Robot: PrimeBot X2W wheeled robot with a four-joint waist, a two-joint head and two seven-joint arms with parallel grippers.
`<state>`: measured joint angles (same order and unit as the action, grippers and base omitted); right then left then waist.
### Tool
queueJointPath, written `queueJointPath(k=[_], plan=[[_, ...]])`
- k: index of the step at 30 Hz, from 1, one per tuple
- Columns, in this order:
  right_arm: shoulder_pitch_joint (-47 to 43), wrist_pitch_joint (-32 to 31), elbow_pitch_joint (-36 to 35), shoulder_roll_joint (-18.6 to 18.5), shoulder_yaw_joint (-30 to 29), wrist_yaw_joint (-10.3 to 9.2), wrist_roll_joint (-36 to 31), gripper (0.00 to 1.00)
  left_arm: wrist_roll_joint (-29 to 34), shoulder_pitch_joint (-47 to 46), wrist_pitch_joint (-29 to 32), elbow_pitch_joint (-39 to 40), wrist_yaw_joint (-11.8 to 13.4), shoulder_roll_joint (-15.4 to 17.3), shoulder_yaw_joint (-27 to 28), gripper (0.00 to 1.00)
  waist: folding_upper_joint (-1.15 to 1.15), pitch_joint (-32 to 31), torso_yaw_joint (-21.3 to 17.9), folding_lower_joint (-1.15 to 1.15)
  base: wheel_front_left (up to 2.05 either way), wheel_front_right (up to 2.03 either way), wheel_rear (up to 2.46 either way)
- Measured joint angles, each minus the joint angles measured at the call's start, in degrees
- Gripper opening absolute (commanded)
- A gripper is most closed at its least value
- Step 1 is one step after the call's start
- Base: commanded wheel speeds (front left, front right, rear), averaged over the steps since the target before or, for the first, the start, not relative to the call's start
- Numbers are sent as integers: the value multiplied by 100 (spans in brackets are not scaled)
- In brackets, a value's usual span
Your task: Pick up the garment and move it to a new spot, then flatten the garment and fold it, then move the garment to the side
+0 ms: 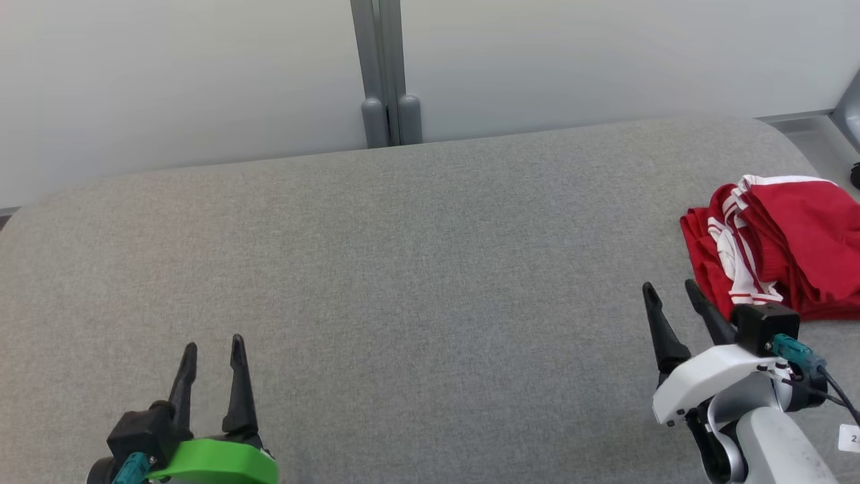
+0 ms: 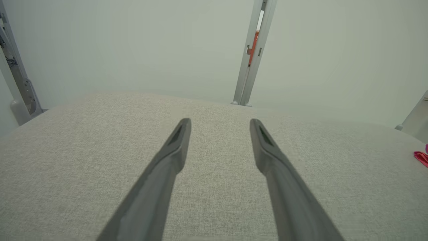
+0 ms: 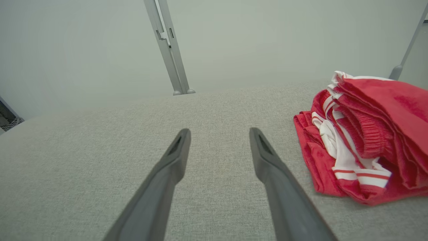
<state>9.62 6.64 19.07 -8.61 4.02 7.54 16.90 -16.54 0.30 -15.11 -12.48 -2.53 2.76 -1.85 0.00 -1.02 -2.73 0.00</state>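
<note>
while both arms sit low at the near edge of the grey padded surface [image 1: 416,269], the red garment [image 1: 786,249] with white stripes lies in a loose, layered heap at the far right end of it, partly cut off by the picture's edge. the right gripper [image 1: 669,285] hovers just beside the heap's near-left corner, its two dark fingers spread wide and holding nothing. the left gripper [image 1: 213,341] is well apart from the cloth, at the lower left, also wide and holding nothing. a grey post [image 1: 386,67] stands behind the surface against a pale wall.

you cannot settle the stage from this. a bundle off to the side with both claws free fits a garment waiting to be lifted, and it equally fits one already folded roughly and set aside. the layers look uneven, with a striped waistband and a white-edged hem showing, so judge the fold as slack at best.

whatever you do, mind the right fingertips: they are close enough to snag the near hem. the cloth is soft and stacked, so a stray nudge would likely drag only the top layer.
</note>
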Motion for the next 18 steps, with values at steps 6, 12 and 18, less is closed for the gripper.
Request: queueJointPath(k=[6,12,18], plan=[[-266,-32,281,107,19,0,69,0,-89,86,47,-294,0,-21,-9,0,0,0,3,0,0,0,0],[-275,-152,258,141,-76,0,649,0,-655,83,223,-307,-22,-23,49,0,0,6,16,0,0,0,0],[-276,-240,185,185,-151,0,1239,0,-1267,71,386,-298,-54,-23,115,0,0,13,29,0,0,0,0]])
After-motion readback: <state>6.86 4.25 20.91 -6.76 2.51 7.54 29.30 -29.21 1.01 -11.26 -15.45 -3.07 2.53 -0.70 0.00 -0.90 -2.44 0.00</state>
